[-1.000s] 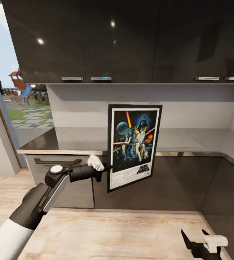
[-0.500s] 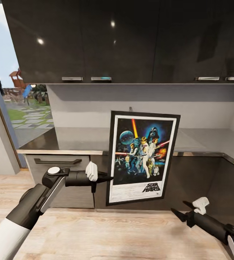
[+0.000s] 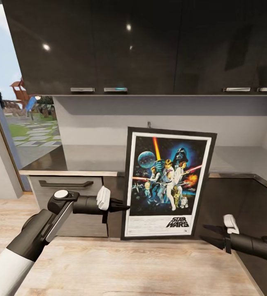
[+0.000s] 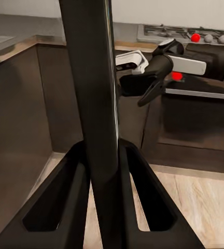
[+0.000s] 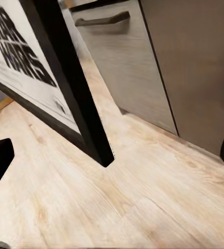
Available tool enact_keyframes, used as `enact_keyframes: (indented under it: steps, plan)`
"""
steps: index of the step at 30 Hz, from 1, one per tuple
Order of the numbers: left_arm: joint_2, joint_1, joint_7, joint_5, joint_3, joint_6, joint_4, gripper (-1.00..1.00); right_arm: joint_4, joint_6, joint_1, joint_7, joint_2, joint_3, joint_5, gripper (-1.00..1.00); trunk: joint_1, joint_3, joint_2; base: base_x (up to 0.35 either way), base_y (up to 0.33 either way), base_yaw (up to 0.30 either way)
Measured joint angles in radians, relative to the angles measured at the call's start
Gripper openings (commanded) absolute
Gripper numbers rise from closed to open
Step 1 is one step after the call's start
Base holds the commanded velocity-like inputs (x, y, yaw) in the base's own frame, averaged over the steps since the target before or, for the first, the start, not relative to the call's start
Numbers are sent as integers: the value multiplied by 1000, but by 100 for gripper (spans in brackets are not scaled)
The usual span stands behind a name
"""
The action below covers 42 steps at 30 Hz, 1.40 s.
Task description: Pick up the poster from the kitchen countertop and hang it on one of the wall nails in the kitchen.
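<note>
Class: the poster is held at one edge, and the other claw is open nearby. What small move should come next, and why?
Probably bring the open right claw onto the poster's free lower corner: the left claw pinches only its left edge, so a second grip should steady it.

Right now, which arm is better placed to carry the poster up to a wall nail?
Left. The left gripper already clamps the poster by its left edge, holding it upright off the floor. The right gripper is open, near the lower right corner without touching, so it would need to grasp first.
</note>
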Motion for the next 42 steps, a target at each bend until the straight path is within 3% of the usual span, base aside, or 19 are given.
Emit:
enact_keyframes:
  steps: [10, 13, 16, 20, 42]
  plan:
    - [1, 0, -14, 0, 1, 0, 1, -100, 21, 0, -11, 85, -16, 5, 0, 100, 0, 0, 0, 0, 0, 0]
    - [1, 0, -14, 0, 0, 0, 1, -100, 22, 0, -12, 95, -16, 38, 0, 100, 0, 0, 0, 0, 0, 0]
    - [2, 0, -15, 0, 0, 0, 1, -100, 22, 0, -14, 99, -16, 123, -1, 100, 0, 0, 0, 0, 0, 0]
    - [2, 0, -15, 0, 0, 0, 0, -100, 22, -1, -14, 100, -16, 141, -1, 100, 0, 0, 0, 0, 0, 0]
    - [2, 0, -17, 2, -1, 0, -1, -100, 22, -4, -16, 98, -16, 152, -1, 100, 0, 0, 0, 0, 0, 0]
